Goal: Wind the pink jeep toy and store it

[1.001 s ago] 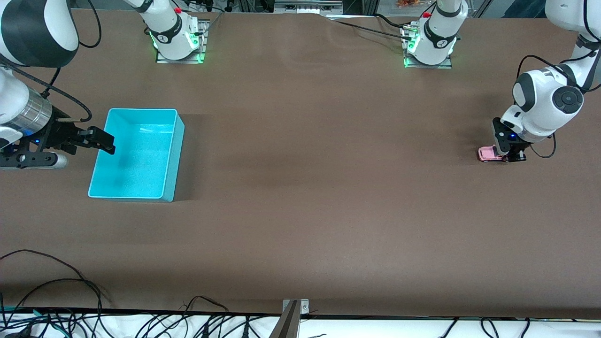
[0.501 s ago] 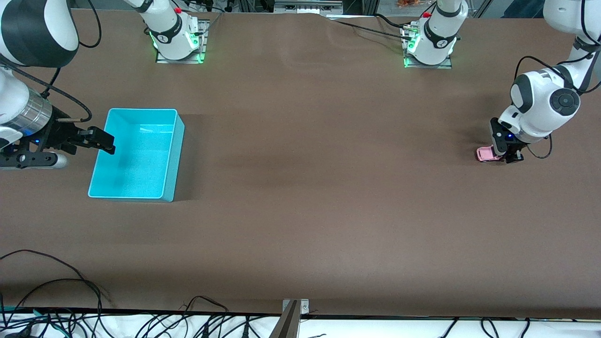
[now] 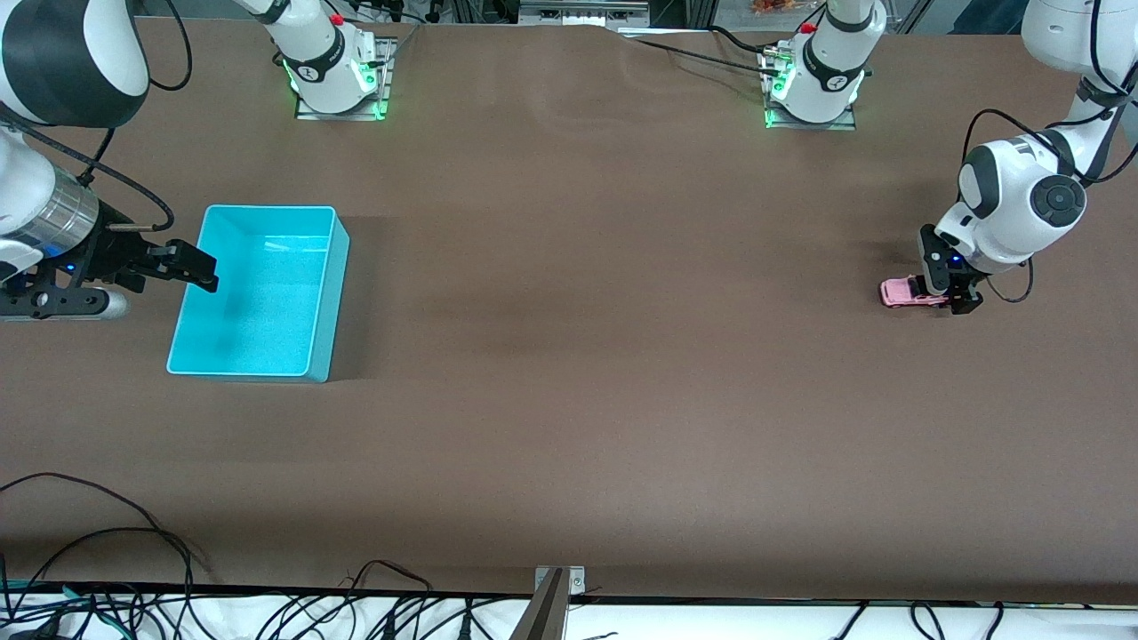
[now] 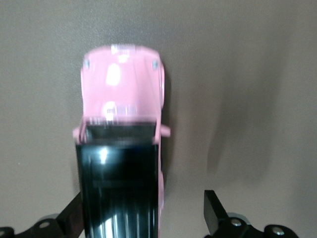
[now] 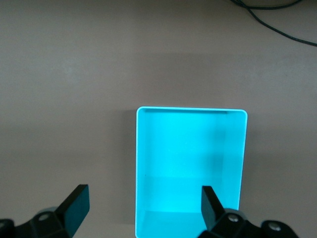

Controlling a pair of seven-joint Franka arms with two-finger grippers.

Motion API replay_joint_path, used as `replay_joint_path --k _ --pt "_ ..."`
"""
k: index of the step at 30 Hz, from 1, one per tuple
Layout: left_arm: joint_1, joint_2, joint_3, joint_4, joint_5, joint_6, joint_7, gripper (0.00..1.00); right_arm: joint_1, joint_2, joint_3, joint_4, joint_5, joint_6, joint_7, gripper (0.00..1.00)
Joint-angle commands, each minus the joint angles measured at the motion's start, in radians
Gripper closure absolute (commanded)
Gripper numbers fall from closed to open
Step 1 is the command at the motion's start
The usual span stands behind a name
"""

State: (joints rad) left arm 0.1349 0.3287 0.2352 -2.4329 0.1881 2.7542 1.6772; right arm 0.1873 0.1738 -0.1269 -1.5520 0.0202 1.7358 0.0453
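Plainly unlabelled pink jeep toy (image 4: 121, 144) between left gripper (image 3: 944, 297) open jaws.

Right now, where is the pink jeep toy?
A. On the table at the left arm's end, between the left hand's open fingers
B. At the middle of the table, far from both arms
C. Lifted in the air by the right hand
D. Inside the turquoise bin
A: the pink jeep toy sits on the table under the left hand, whose fingers stand apart around it.
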Motion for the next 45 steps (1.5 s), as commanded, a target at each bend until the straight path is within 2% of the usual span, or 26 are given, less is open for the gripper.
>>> replay_joint_path --k 1,14,17,20,24,38,45 --pt "-0.011 0.003 0.007 0.014 -0.033 -0.019 0.038 0.0 0.001 0.0 0.0 0.007 -0.011 -0.002 0.004 0.0" --pt "-0.023 -0.028 0.007 0.014 -0.033 -0.019 0.027 0.0 0.001 0.0 0.001 0.007 -0.011 -0.005 0.004 0.0" --pt "-0.037 -0.075 0.006 0.011 -0.029 -0.021 0.027 0.0 0.001 -0.002 0.001 0.007 -0.011 -0.005 0.004 0.0" --pt "-0.032 -0.175 0.006 0.005 -0.029 -0.073 0.03 0.0 0.001 0.0 0.001 0.007 -0.011 -0.004 0.004 0.0" --pt "-0.031 -0.238 0.006 0.005 -0.029 -0.107 0.027 0.0 0.001 0.0 0.001 0.007 -0.011 -0.004 0.004 0.0" --pt "-0.026 -0.31 0.006 0.024 -0.033 -0.108 0.026 0.0 0.001 0.0 0.001 0.007 -0.011 -0.002 0.004 0.0" --pt "-0.031 -0.286 0.006 0.086 -0.033 -0.128 0.019 0.0 0.001 0.0 0.001 0.007 -0.011 -0.002 0.004 0.0"
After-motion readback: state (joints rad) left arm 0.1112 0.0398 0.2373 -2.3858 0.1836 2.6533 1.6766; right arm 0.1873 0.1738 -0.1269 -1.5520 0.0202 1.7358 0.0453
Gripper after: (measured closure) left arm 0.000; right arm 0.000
